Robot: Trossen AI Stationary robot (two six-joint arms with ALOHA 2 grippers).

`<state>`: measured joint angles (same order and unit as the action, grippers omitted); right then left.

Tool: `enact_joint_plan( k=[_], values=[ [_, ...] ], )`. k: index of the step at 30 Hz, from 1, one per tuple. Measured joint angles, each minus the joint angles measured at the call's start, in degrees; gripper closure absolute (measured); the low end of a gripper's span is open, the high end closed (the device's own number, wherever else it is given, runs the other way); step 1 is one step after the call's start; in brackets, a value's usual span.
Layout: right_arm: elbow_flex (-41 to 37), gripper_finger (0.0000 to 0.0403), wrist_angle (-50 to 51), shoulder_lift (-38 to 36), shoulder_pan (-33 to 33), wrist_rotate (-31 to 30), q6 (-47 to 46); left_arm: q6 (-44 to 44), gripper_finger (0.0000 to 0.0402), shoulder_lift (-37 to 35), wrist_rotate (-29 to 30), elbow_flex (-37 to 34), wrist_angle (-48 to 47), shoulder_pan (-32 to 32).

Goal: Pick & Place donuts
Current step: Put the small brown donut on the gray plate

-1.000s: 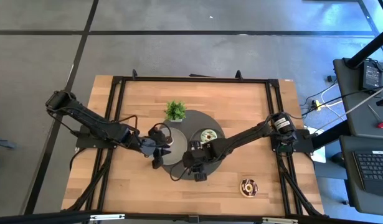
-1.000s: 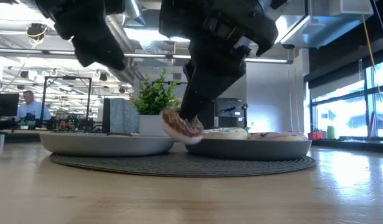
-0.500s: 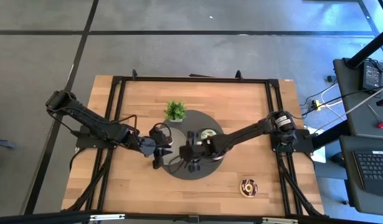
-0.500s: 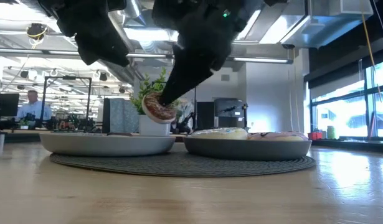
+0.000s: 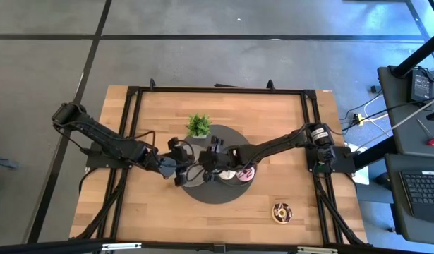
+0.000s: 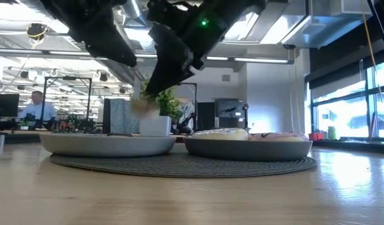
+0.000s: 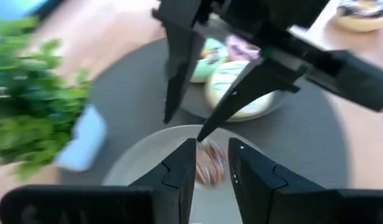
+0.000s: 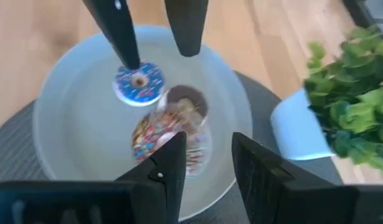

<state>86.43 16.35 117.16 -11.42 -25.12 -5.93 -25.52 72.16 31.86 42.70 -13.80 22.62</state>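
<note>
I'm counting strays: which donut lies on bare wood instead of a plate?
The dark-iced donut, alone on the table on the right arm's side. The other donuts in view lie in the grey plates on the round mat, except one in mid-air above the left plate.

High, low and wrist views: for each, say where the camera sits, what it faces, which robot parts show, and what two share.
High: above table, facing straight down; both arms.
Low: table-top height, facing level across plates; arms from above.
Left wrist: on left arm, facing sprinkled donut; own fingers.
Right wrist: on right arm, facing grey plate; own fingers.
Shared: both wrist views show that donut.
</note>
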Motion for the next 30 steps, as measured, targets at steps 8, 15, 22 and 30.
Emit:
enact_joint_plan(
  k=[8,15,22,30],
  values=[
    [0.00,0.0272,-2.64,0.00,1.23,-0.64,0.22,-0.08,0.0321,0.00,5.64,0.00,-5.07,2.04],
    [-0.31,0.0272,6.38,-3.25,1.41,6.48,0.58,1.05,0.0332,2.00,2.46,0.00,-4.20,2.52],
    [-12.24,0.0272,0.97,-14.20,1.80,23.76,2.78,0.77,0.0347,4.42,0.48,-0.02,-9.95,2.89],
    [-20.76,0.0272,0.27,-21.19,2.93,23.08,0.21,9.70,0.0363,5.87,-2.84,0.00,-3.69,0.14]
  ],
)
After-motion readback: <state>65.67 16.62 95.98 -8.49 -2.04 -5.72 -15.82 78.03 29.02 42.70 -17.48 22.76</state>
